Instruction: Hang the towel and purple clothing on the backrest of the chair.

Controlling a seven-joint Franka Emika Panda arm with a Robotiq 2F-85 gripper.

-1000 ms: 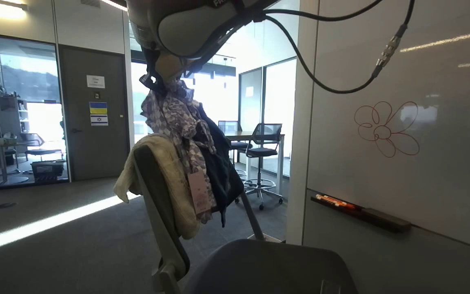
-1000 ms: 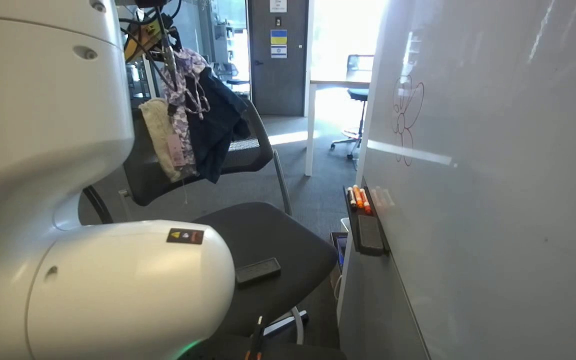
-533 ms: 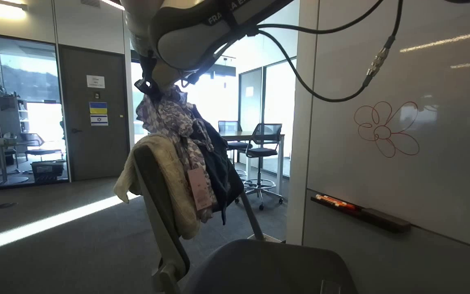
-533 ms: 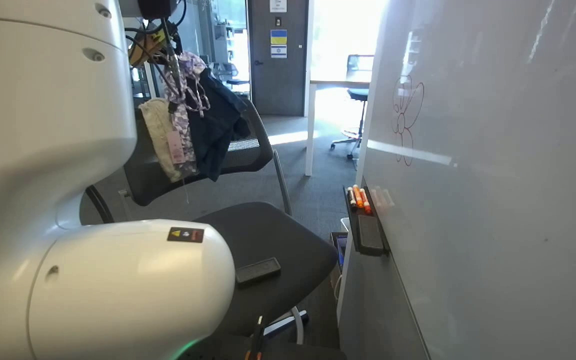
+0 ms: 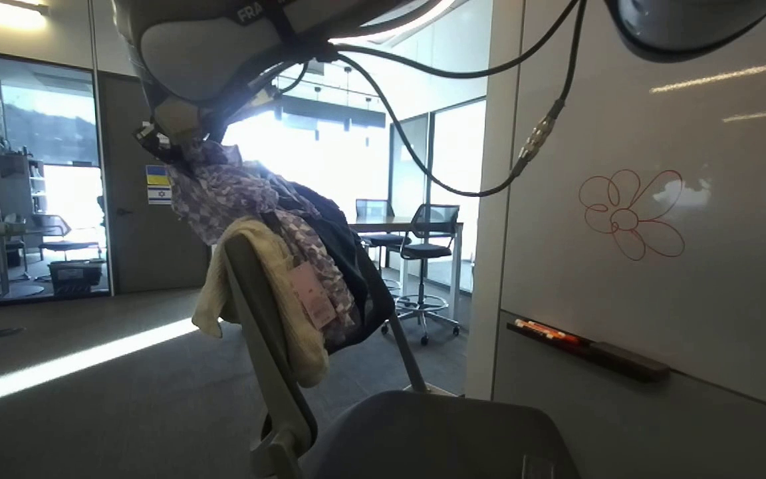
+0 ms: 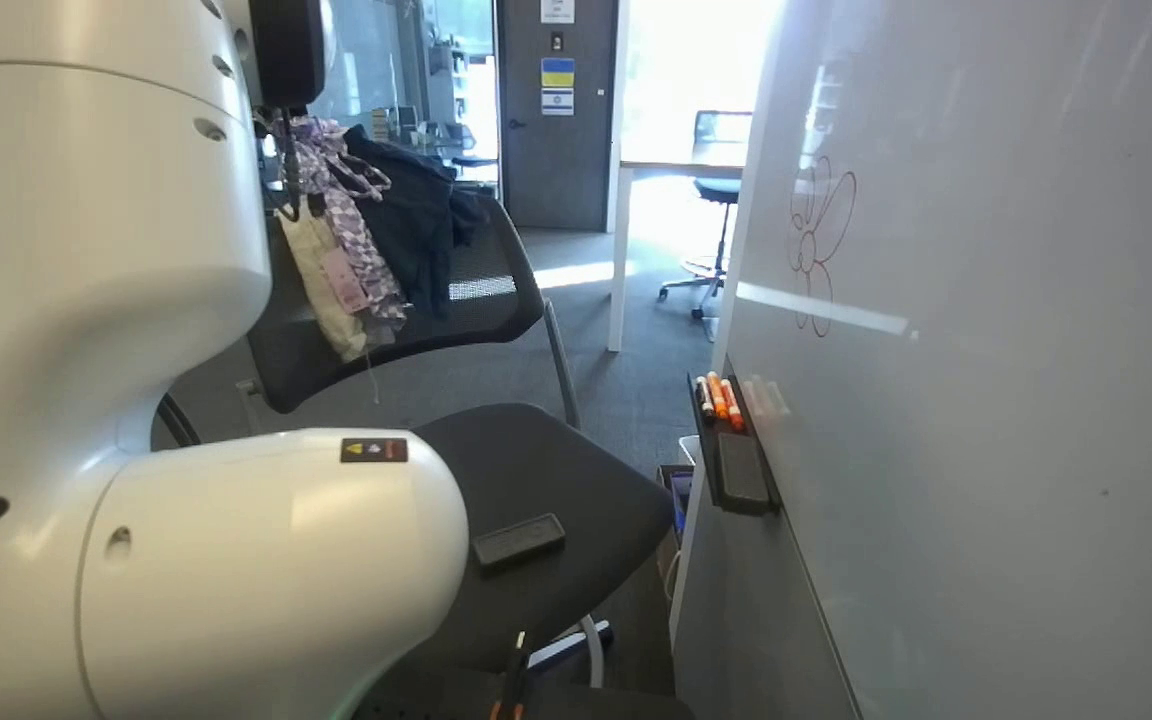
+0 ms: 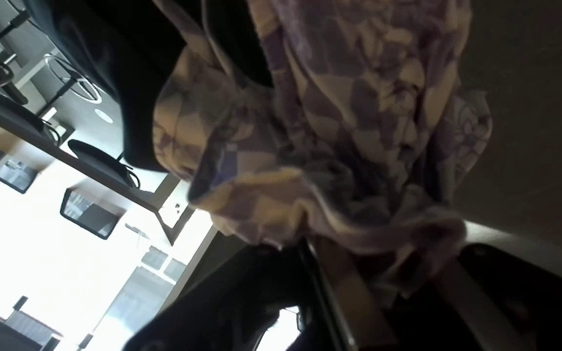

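The cream towel [image 5: 283, 286] hangs over the chair's backrest [image 5: 253, 299]; it also shows in an exterior view [image 6: 321, 280]. My gripper [image 5: 183, 145] is above and behind the backrest's top edge. In the wrist view the gripper [image 7: 383, 251] has bunched purple patterned clothing [image 7: 354, 97] between its fingers, which stand somewhat apart around it. The purple clothing [image 5: 223, 199] stretches from the gripper over the backrest and down its front, with a pink tag [image 5: 312, 293]. Dark blue cloth [image 5: 340, 233] lies beside it; I cannot tell whether they are joined. The arm hides the gripper in an exterior view.
The chair seat [image 6: 576, 470] bears a dark flat block [image 6: 518, 540]. A whiteboard [image 5: 655, 199] with a marker tray [image 5: 589, 349] stands beside the chair. A high table with stools [image 5: 426, 246] is behind. The white arm [image 6: 236, 560] stands close to the chair.
My gripper has moved back past the backrest's top, leftward in an exterior view. The purple clothing is pulled along and now slopes over the backrest. The dark cloth and tag have shifted; the towel barely moved.
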